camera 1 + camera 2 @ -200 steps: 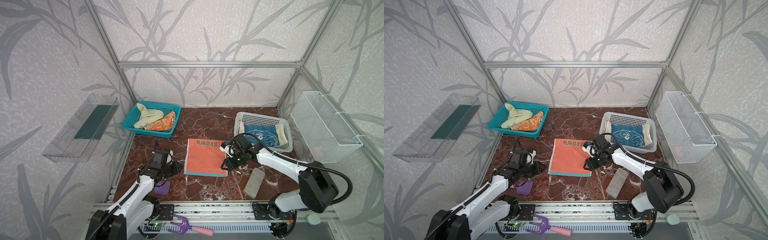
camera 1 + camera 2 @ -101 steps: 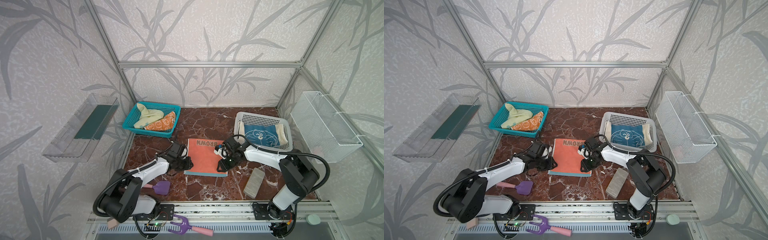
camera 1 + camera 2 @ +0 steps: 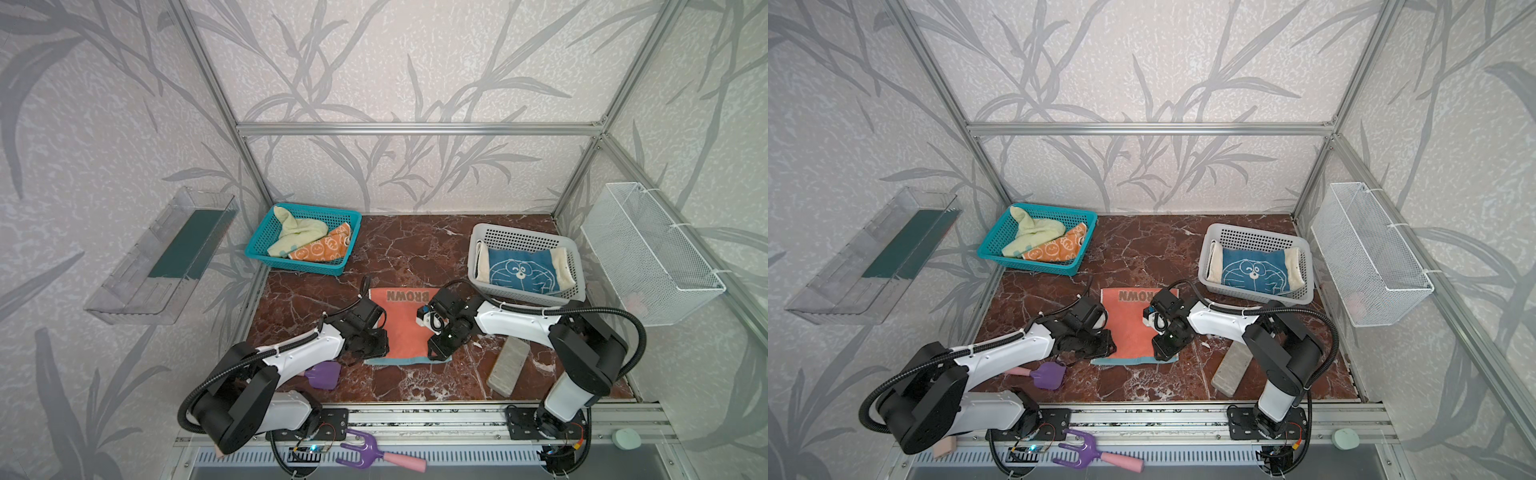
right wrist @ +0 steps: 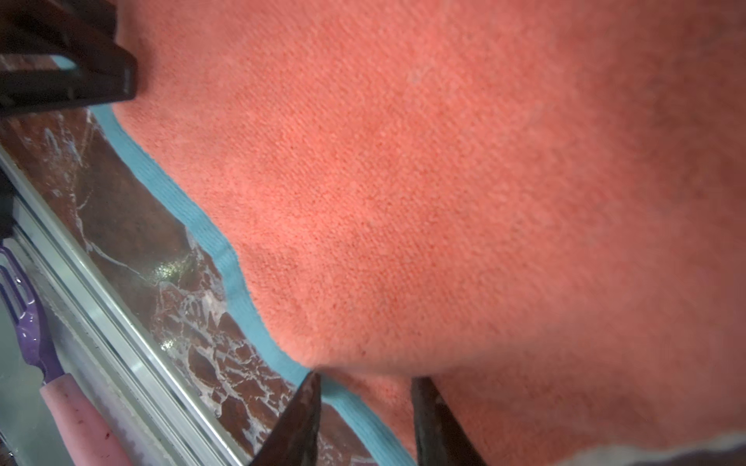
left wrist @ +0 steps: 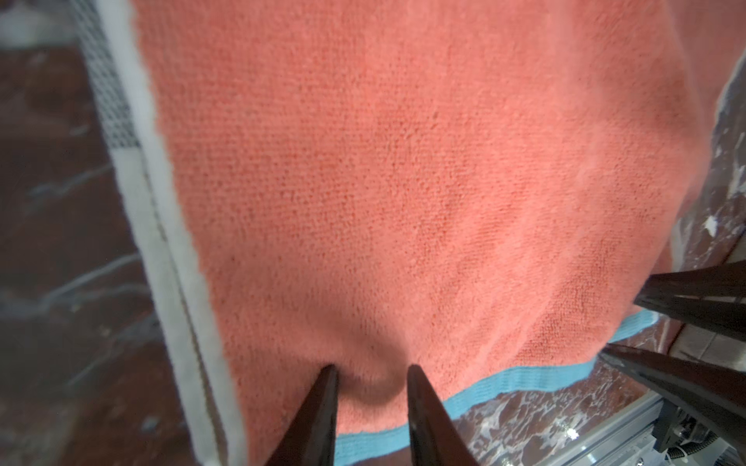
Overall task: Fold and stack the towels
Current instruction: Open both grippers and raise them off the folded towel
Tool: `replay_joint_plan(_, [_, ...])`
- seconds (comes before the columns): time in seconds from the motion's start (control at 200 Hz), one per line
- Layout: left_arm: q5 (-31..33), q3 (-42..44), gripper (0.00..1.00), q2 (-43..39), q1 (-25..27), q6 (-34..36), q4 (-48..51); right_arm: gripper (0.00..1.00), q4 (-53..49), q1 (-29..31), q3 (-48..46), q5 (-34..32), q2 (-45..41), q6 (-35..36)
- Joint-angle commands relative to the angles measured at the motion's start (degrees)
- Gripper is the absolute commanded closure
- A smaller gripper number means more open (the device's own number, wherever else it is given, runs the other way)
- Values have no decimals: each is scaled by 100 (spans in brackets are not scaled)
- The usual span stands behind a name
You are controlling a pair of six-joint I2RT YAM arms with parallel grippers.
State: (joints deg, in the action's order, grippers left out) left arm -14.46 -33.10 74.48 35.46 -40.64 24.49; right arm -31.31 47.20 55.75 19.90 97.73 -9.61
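Waiting crumpled in the teal basket (image 3: pixel 261 239), the pale yellow towel (image 3: pixel 293 230) and orange smiley towel (image 3: pixel 322 250) look untouched. At centre, the left gripper (image 5: pixel 371 369) and right gripper (image 4: pixel 367 377), jaws narrow, each press on the salmon BROWN towel (image 3: pixel 401 328) by its near edge, seemingly mid-fold. Rightward, the blue cat towel (image 3: pixel 521 270) lies folded in the grey basket (image 3: pixel 523 236).

Walled on three sides in pale wallpaper (image 3: pixel 395 62) printed with grey leaf sprays. Framed by aluminium bars (image 3: pixel 415 128) at the corners and back. Floored with a red-brown, white-veined marble worktop (image 3: pixel 415 249). Fitted with a clear shelf (image 3: pixel 137 291) on the left wall, a white wire basket (image 3: pixel 648 257) on the right. Lit evenly.
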Motion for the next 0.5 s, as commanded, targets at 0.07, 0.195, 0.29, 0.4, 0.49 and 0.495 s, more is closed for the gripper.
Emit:
replay_joint_plan(0.07, [714, -900, 61, -66, -428, 316, 1084, 48, -985, -464, 1051, -528, 38, 259])
replay_joint_plan(0.195, [299, -1480, 59, 378, -1092, 494, 379, 44, -1298, -991, 2071, -877, 450, 266])
replay_joint_plan(0.29, [437, -1929, 54, 850, -1428, 706, 100, 45, -1448, -1335, 2788, -1109, 1113, 165])
replay_joint_plan(0.4, [686, -2411, 50, 1500, -1681, 958, 42, 48, -1764, -1522, 3568, -1463, 1814, 52])
replay_joint_plan(0.49, [755, -2718, 48, 1997, -1794, 1119, 39, 48, -1998, -1548, 4040, -1647, 2212, 7])
replay_joint_plan(0.495, [771, -2736, 48, 2016, -1795, 1124, 39, 48, -2004, -1552, 4062, -1638, 2231, 5])
